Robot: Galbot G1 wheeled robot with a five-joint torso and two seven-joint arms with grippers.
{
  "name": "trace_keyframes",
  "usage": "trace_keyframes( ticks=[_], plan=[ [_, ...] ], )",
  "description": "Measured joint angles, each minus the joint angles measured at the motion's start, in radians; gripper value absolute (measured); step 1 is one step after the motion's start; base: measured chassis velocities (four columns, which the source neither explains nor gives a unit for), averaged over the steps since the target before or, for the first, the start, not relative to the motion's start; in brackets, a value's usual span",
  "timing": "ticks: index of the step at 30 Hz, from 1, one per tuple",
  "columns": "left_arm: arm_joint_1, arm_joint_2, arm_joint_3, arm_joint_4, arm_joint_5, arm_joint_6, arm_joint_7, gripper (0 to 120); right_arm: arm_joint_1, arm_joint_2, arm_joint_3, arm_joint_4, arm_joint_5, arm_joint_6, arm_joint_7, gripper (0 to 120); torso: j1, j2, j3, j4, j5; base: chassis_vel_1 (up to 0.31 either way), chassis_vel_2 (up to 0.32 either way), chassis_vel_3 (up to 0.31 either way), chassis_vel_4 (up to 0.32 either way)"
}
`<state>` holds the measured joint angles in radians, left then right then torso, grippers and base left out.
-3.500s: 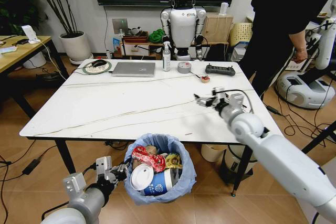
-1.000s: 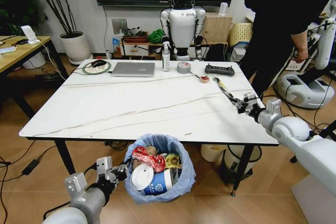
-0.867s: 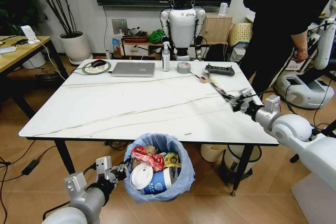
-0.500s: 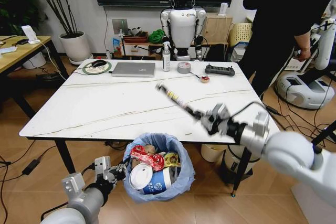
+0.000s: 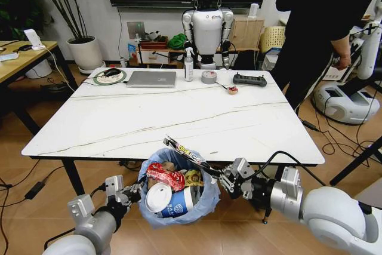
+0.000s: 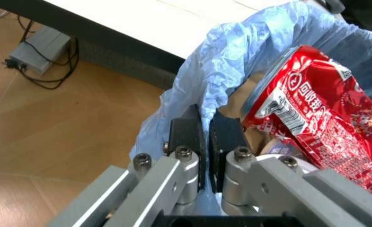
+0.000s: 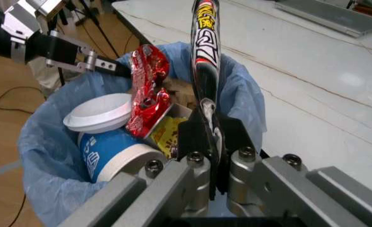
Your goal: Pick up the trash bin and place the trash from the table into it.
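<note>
A: Why did the left gripper point(image 6: 205, 142) stay clamped on the rim of the small round bin with its light-blue bag point(image 5: 156, 214)?

B: To hold it below the marble-look table's point(image 5: 89, 135) near edge, so the right gripper point(image 7: 212, 137), pinching a long black-and-yellow wrapper point(image 7: 205, 52), could tip it in.

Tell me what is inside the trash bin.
The trash bin holds a crushed red can, white lid, blue-and-white cup and yellow wrapper. Something brown beneath them is partly covered.
</note>
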<state>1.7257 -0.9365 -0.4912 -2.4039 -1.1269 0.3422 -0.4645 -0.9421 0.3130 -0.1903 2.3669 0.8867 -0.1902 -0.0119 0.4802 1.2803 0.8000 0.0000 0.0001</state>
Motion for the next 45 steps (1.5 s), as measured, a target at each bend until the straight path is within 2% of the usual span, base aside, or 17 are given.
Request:
trace_keyframes(
  ticks=[12,24,36,45],
  plan=[
    [-0.013,-0.010,0.017,0.003,-0.001,0.001,0.002,0,0.062,-0.053,-0.027,0.071,-0.001,0.023,-0.026,0,0.000,0.000,0.000,-0.0002,-0.0005,0.000,0.000,0.000,0.000],
    [-0.016,0.001,0.030,-0.002,-0.002,0.004,0.006,0,0.100,0.048,-0.031,0.027,0.035,0.074,-0.021,0,0.000,0.000,0.000,-0.0001,0.0000,0.000,0.000,0.000,0.000],
    [-0.020,0.008,0.031,-0.001,-0.006,0.006,0.007,0,0.103,0.078,-0.051,0.049,0.104,-0.055,0.038,0,0.000,0.000,0.000,-0.0001,-0.0001,0.000,0.000,0.000,0.000],
    [-0.026,0.007,0.033,-0.001,-0.008,0.006,0.007,0,0.089,0.070,-0.068,0.082,0.143,-0.116,0.045,0,0.000,0.000,0.000,-0.0002,-0.0002,0.000,0.000,0.000,0.000]
  ],
)
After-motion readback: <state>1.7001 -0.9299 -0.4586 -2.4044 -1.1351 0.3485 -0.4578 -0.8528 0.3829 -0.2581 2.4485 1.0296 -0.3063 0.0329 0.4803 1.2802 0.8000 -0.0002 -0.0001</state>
